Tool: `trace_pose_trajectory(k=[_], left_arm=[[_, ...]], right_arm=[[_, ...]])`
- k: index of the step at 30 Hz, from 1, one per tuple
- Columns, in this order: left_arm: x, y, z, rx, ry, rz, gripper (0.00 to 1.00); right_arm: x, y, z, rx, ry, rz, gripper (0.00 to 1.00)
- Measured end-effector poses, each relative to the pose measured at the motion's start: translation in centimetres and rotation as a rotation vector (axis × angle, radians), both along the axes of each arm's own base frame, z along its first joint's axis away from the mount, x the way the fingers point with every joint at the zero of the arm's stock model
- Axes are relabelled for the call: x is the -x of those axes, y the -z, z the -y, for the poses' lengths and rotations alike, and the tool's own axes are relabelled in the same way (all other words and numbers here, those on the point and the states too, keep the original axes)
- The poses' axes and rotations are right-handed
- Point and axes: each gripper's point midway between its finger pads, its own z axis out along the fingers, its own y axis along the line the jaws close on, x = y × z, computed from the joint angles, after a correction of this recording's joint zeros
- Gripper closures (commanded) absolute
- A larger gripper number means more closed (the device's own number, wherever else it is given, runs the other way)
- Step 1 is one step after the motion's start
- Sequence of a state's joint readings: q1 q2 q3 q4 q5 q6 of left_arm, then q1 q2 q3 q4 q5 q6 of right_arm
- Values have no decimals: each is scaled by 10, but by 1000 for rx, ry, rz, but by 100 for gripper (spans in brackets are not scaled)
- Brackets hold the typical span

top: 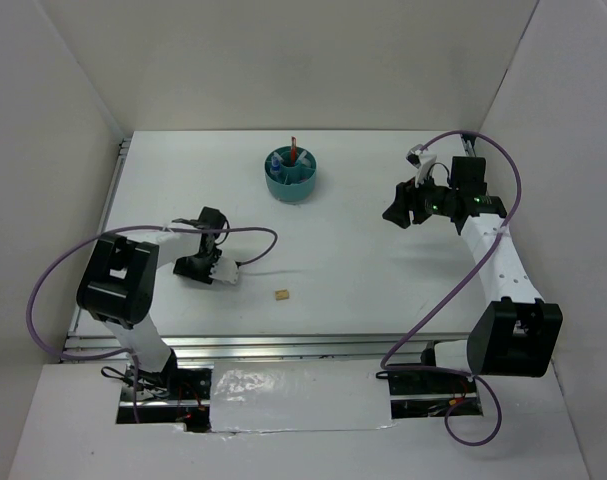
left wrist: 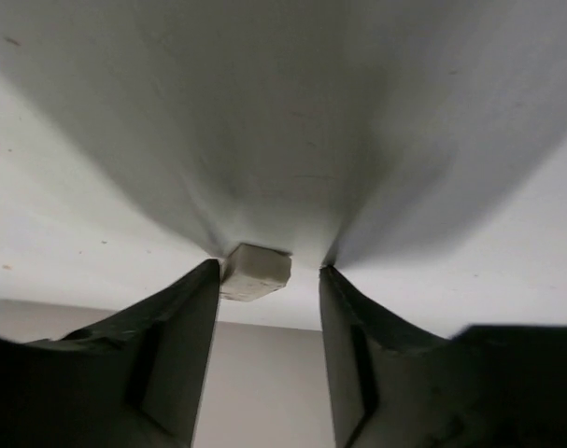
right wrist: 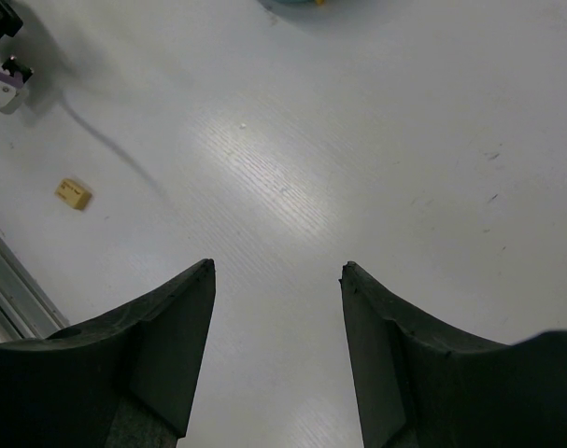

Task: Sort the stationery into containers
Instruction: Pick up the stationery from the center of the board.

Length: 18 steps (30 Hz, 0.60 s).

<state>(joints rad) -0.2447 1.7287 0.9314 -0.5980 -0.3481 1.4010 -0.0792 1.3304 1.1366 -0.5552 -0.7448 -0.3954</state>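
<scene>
The left gripper point(left wrist: 267, 271) is down at the table point(top: 363, 270), in the lower left of the top view, with its jaws spread around a small pale block point(left wrist: 255, 273). In the left wrist view the block lies right at the fingertips. It touches the finger on the left of the frame and has a clear gap to the one on the right, so it is not yet pinched.

The step in hand looks to be picking this block up. To do it well, the arm should probably shift a little so the block sits centred and deeper between the pads. Closing from here would likely catch only the block's near edge at the very tips and could flick it away. The block also lies turned at an angle to the fingers, so a slow close would let it square up. The fingers are best kept low on the table until the grip is firm.

The right gripper point(top: 401, 212) hangs at the right of the top view, jaws spread and empty. The organiser point(top: 308, 186) stands at upper centre, well apart from both arms, with a few items standing in it. A tan block point(top: 282, 295) lies loose at lower centre, near the left gripper, not yet sorted.
</scene>
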Motion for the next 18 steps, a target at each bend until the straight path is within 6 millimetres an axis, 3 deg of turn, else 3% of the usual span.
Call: trace_pose_trajectory(k=[7, 12, 15, 18], left_arm=[[-12, -1, 0, -3, 24, 64, 63], [-28, -13, 16, 91, -7, 91, 81], [-56, -43, 36, 223, -81, 139, 94], [-115, -92, 60, 446, -223, 253, 100]], right_arm=[[0, 0, 0, 1, 1, 0, 37], [0, 0, 0, 2, 0, 1, 37], [0, 0, 0, 3, -1, 2, 37], [0, 0, 0, 2, -1, 1, 37]])
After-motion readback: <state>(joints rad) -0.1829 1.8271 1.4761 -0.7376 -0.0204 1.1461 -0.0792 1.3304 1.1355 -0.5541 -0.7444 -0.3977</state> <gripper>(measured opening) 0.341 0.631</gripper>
